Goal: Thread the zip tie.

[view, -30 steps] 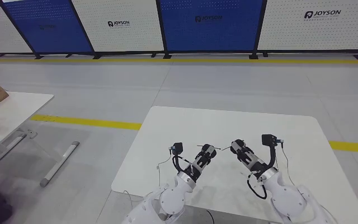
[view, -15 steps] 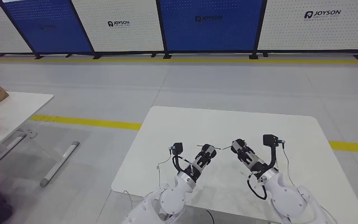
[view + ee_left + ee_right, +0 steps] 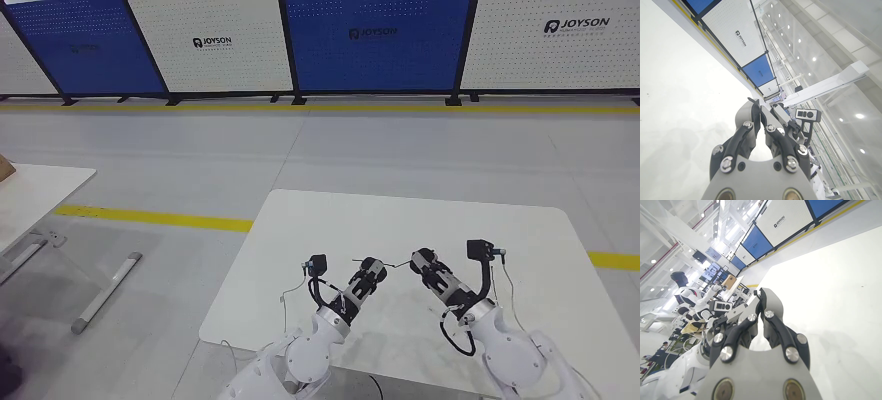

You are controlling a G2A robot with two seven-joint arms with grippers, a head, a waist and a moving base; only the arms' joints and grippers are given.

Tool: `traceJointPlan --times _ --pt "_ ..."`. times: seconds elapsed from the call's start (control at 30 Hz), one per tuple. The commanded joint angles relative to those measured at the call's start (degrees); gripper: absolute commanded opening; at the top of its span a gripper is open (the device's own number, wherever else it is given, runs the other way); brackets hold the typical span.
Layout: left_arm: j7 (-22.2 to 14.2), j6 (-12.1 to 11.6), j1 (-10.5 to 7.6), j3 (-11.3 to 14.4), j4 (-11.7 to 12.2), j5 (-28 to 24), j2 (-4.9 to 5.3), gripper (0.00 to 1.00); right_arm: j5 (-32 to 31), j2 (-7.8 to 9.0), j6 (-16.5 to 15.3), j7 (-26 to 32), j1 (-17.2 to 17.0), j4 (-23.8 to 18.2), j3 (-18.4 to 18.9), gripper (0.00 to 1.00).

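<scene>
Both grippers hang close together, tip to tip, over the near middle of the white table [image 3: 400, 215]. My left gripper [image 3: 377, 266] [image 3: 759, 108] is shut on a thin black zip tie, whose end [image 3: 752, 99] pokes out past the fingertips. My right gripper [image 3: 418, 261] [image 3: 761, 296] is shut on the zip tie too, and a small black end [image 3: 755, 293] sticks out at its tip. In the top view the zip tie [image 3: 400, 265] shows as a faint thin line across the small gap between the two grippers. How the two ends meet is hidden.
The table's surface around the grippers is bare white. Its near edge [image 3: 300, 345] lies just behind the arms. Blue and white fence panels [image 3: 380, 45] stand far off across the floor. Another white table [image 3: 40, 190] stands off to the left.
My right gripper has edged slightly toward the left gripper, narrowing the gap. The left arm has kept still.
</scene>
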Motion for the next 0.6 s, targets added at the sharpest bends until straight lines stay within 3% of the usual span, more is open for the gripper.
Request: traceJointPlan --times 0.0,0.57 --pt "0.0 0.0 0.00 0.0 0.0 0.0 0.00 0.00 -0.2 -0.09 0.1 -0.1 0.0 0.1 0.0 0.00" --pt "0.0 0.0 0.00 0.0 0.0 0.0 0.00 0.00 -1.1 -0.87 0.1 0.1 0.0 0.3 0.4 0.00"
